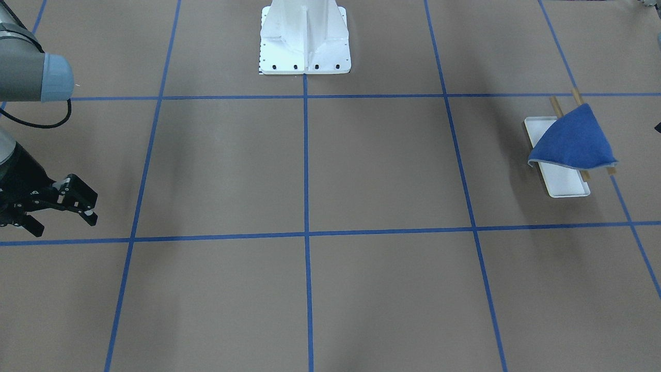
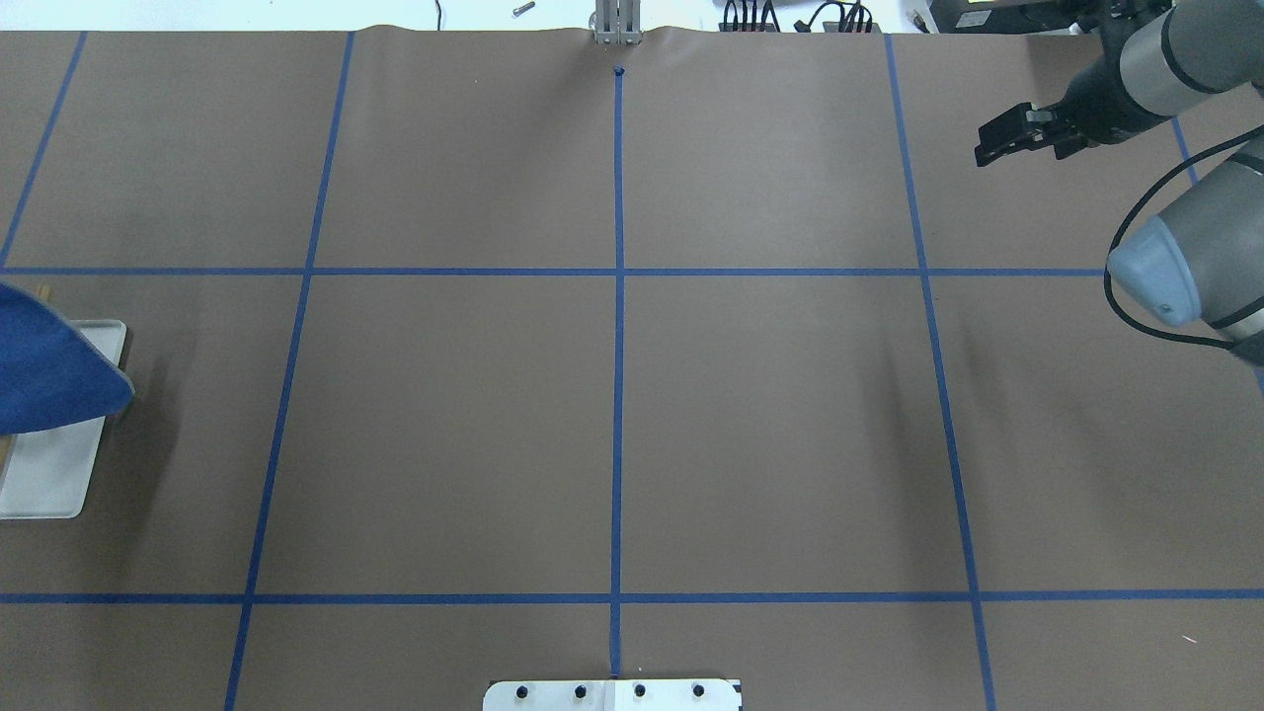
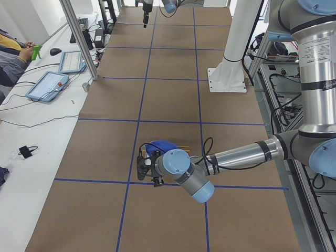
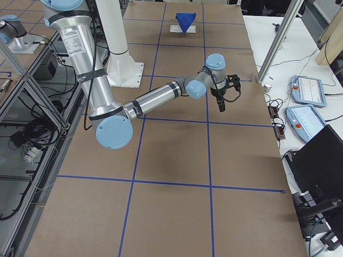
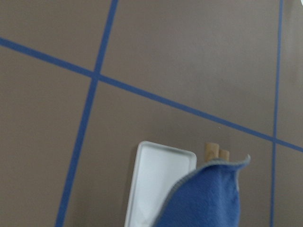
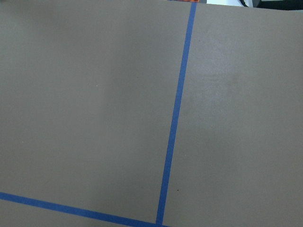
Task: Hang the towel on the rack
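The royal-blue towel (image 1: pixel 573 139) hangs draped over the rack's two wooden dowel bars (image 1: pixel 555 106), above the rack's white tray base (image 1: pixel 563 186). The towel shows at the left edge of the overhead view (image 2: pixel 49 365) with the tray (image 2: pixel 49 474), and in the left wrist view (image 5: pixel 203 201). My left gripper (image 3: pixel 143 167) is close beside the towel (image 3: pixel 160 147); it is open. My right gripper (image 1: pixel 64 226) is open and empty, far from the rack, and it also shows in the overhead view (image 2: pixel 987 143).
The large white bolted pedestal (image 1: pixel 304 41) stands at the robot's side of the table. Blue tape lines (image 1: pixel 305 165) grid the brown table cover. Operators' tablets (image 3: pixel 50 84) and cables lie on a side bench beyond the table's far edge.
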